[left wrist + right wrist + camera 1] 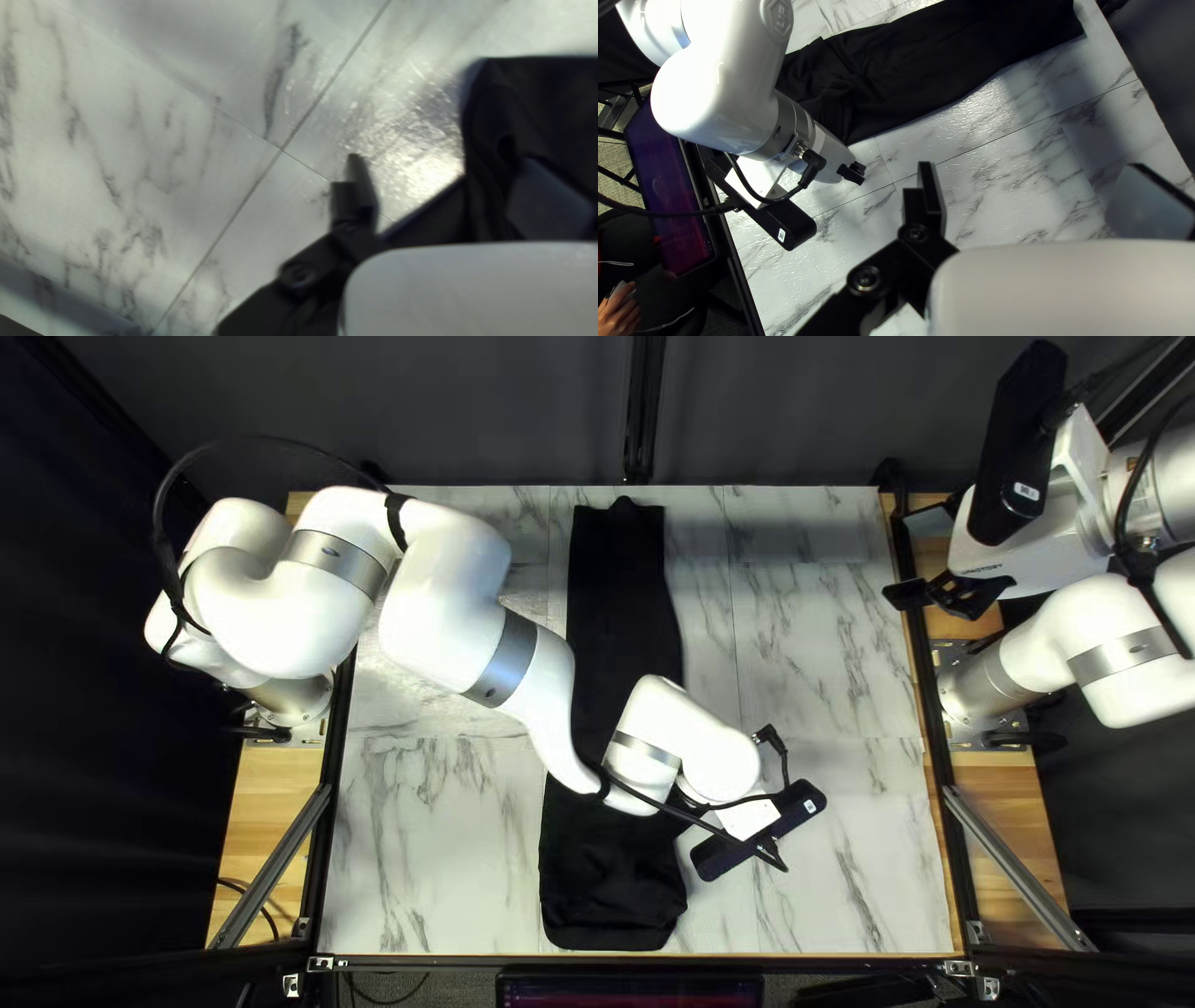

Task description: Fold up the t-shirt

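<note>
So the black shirt (pixel 620 591) is lying on the marble-look table (pixel 822 672) as one long, skinny strip, running from close to the far edge down to close to the near edge. Smooth-ish along the far half, kinda rumpled toward the near end. The left arm (pixel 467 610) comes from its base on the left of the shirt and crosses right over the middle of it, so part of the cloth is hidden. Its pincer (pixel 747 818) ends up just to the right of the shirt's near half, and its wrist view shows the two fingers spread well apart, with the cloth near one of them. Can't tell if they're touching, tbh. The right pincer (pixel 942 594) is well off to the right of the shirt, out by the table's right edge, and it's spread wide too. Past the shirt's near end there's a screen (pixel 669 186), and next to that somebody's hand (pixel 620 317), curled around some small thing I can't make out. Dark curtain (pixel 374 398) hanging behind the shirt's far end.
</note>
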`<state>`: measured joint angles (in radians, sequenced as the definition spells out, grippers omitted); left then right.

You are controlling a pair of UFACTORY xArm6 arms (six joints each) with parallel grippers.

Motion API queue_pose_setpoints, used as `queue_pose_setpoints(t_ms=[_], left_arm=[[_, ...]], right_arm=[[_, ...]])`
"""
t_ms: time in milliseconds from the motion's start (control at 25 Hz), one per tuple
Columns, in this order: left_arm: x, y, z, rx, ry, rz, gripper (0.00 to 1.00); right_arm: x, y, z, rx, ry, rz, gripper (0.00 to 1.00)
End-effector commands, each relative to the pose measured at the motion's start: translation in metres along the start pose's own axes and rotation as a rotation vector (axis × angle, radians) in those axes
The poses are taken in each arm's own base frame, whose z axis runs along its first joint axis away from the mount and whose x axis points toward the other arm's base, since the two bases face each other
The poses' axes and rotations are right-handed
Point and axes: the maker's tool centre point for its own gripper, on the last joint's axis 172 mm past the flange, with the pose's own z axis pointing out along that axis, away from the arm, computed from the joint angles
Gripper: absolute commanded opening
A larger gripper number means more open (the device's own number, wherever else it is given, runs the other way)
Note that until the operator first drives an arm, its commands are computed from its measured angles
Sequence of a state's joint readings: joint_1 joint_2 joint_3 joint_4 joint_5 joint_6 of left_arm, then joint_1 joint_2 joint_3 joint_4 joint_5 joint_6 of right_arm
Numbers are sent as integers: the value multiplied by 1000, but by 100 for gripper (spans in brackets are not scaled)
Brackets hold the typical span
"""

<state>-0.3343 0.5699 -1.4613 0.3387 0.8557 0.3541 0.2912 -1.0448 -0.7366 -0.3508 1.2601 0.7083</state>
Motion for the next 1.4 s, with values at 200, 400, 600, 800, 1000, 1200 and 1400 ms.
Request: queue_pose_setpoints(t_ms=[200, 400, 600, 800, 1000, 1200, 1400], left_arm=[[-2, 32, -2, 104, 1, -87, 100], [-5, 13, 3, 156, -5, -105, 100], [-12, -4, 13, 190, -6, -119, 100], [-12, -21, 19, 201, -8, -121, 100], [-21, -45, 13, 208, -18, -113, 100], [-29, -71, 21, 201, -24, -106, 100], [-37, -76, 17, 198, -39, -113, 100]], right_arm=[[0, 0, 0, 0, 0, 0, 100], [0, 0, 0, 0, 0, 0, 100], [0, 0, 0, 0, 0, 0, 100], [0, 0, 0, 0, 0, 0, 100], [0, 0, 0, 0, 0, 0, 100], [0, 0, 0, 0, 0, 0, 100], [0, 0, 0, 0, 0, 0, 100]])
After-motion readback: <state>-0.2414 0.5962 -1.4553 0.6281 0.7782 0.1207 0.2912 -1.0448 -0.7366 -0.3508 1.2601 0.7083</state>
